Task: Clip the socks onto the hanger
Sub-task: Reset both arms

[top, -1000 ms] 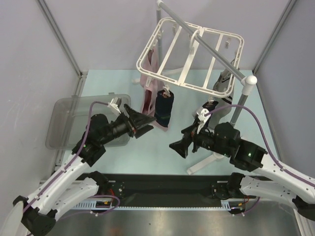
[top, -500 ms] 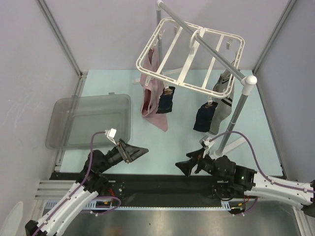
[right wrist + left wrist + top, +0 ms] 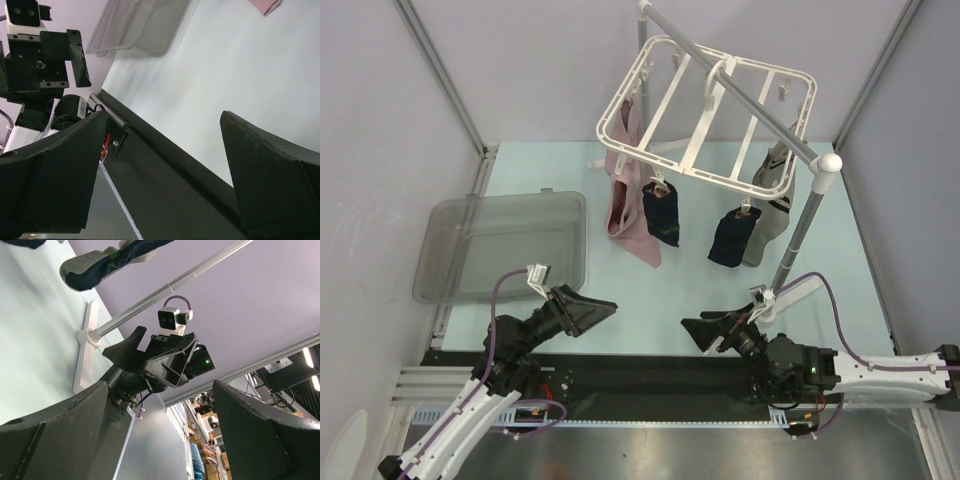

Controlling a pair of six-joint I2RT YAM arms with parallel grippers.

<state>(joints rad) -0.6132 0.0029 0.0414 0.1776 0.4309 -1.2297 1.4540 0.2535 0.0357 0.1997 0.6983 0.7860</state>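
Both grippers are spread wide and carry nothing. The left gripper (image 3: 600,306) is raised well above the near edge of the table (image 3: 700,280), pointing inward. The right gripper (image 3: 695,333) faces it from the other side. Each wrist view confirms this: the left gripper (image 3: 160,440) shows daylight between its fingers, and so does the right gripper (image 3: 160,165).

Location of the work: the hanger (image 3: 700,172) hangs by its hook from the pole stand (image 3: 805,225). One navy sock (image 3: 661,212) hangs from a clip on the near rail. A second navy sock (image 3: 731,237) hangs further right. A grey sock (image 3: 767,215) hangs just beside the second navy sock, close against the pole. The pink cloth (image 3: 625,195) hangs at the left end of the frame. I can see no loose sock on the table, nor through the clear bin (image 3: 500,245).

My judgement is that the clipping is done and the step in hand is parking the arms.

Procedure:
1. Hold both jaws apart, so nothing is pinched.
2. Keep each arm well apart from the hanging socks; a brush could pull one from its clip.
3. Route the right arm clear of the stand foot (image 3: 790,295), which lies near it.
4. Before I close out, I check each clip from the top view. How firmly each one bites is too small to tell here.
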